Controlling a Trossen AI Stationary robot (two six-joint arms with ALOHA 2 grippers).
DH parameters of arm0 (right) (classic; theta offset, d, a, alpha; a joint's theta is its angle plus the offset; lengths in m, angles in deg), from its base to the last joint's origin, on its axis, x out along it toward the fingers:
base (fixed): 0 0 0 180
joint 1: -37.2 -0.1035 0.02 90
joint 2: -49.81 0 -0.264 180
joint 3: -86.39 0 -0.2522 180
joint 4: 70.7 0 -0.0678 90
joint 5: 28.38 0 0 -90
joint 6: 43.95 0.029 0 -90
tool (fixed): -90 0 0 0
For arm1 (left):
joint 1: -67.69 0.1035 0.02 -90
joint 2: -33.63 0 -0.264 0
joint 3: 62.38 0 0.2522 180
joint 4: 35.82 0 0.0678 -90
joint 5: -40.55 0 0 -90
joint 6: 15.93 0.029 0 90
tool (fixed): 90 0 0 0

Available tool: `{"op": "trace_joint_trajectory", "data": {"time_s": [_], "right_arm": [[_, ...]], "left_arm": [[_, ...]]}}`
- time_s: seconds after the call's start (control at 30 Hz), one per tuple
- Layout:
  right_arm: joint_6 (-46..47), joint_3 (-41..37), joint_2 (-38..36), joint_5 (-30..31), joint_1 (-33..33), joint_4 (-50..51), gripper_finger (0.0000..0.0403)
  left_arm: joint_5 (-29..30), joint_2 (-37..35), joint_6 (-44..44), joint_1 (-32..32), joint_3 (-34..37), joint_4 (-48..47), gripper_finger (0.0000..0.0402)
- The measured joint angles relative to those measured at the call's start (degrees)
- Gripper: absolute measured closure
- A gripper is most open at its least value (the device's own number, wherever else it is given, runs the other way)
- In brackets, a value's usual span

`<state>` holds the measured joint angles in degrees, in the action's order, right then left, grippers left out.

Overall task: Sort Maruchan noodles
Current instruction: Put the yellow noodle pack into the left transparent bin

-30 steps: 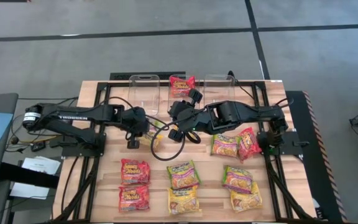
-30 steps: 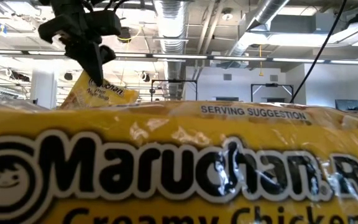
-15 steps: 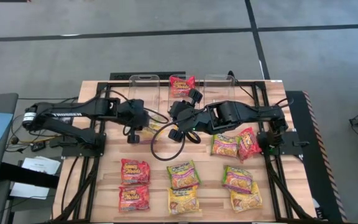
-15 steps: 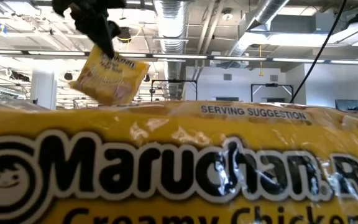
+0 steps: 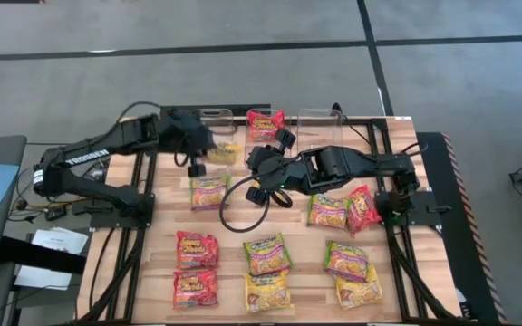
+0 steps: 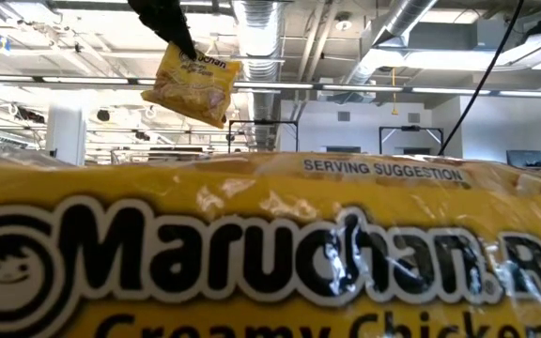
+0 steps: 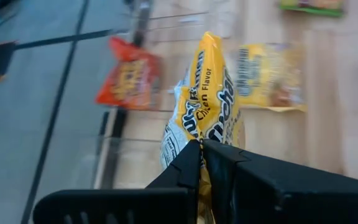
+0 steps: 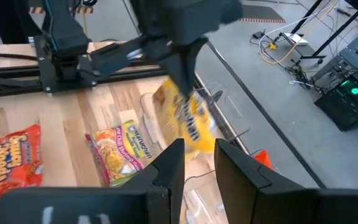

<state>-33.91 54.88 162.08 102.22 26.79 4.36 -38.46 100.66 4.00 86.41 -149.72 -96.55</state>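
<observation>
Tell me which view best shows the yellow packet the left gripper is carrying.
The left wrist view: the yellow noodle packet stands mid-frame, pinched in the left gripper, label readable. The low view shows it hanging small overhead. The right wrist view shows it blurred. The high view shows it small over the near part of the left clear bin.

Wooden table w/ black frame carries ramen packets: red pair near-left, green-over-yellow pair near-centre, another such pair near-right. Mid-table: a yellow-green packet left, green & red packets right. Far edge: three clear bins, red packet in middle one.
</observation>
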Motion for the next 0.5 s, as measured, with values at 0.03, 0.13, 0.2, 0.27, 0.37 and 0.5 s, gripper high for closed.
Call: {"op": "trace_joint_trajectory", "data": {"time_s": [0.03, 0.13, 0.2, 0.27, 0.37, 0.5], "right_arm": [[-0.16, 0.00, 0.00, 0.00, 0.26, 0.00, 0.0290], [-1.77, 0.00, 0.00, 0.02, 1.44, -0.01, 0.0290], [-3.16, 0.00, 0.00, 0.04, 2.50, -0.02, 0.0290], [-4.47, 0.00, 0.00, 0.02, 3.71, -0.02, 0.0290], [-7.13, 0.00, 0.00, 0.02, 5.78, -0.03, 0.0290], [-11.06, 0.00, 0.00, 0.02, 8.80, -0.04, 0.0290]], "left_arm": [[-0.04, 0.02, 0.43, 1.70, -0.31, 0.05, 0.0401], [-1.67, 0.02, 1.50, 6.98, -0.71, 0.51, 0.0401], [-4.41, 0.04, 1.50, 10.71, -0.71, 1.08, 0.0401], [-6.97, 0.08, 1.77, 14.58, -0.67, 1.94, 0.0401], [-9.50, 0.60, 1.90, 19.65, -0.03, 4.15, 0.0401], [-13.56, 1.00, 1.38, 25.52, 1.50, 8.40, 0.0401]]}}
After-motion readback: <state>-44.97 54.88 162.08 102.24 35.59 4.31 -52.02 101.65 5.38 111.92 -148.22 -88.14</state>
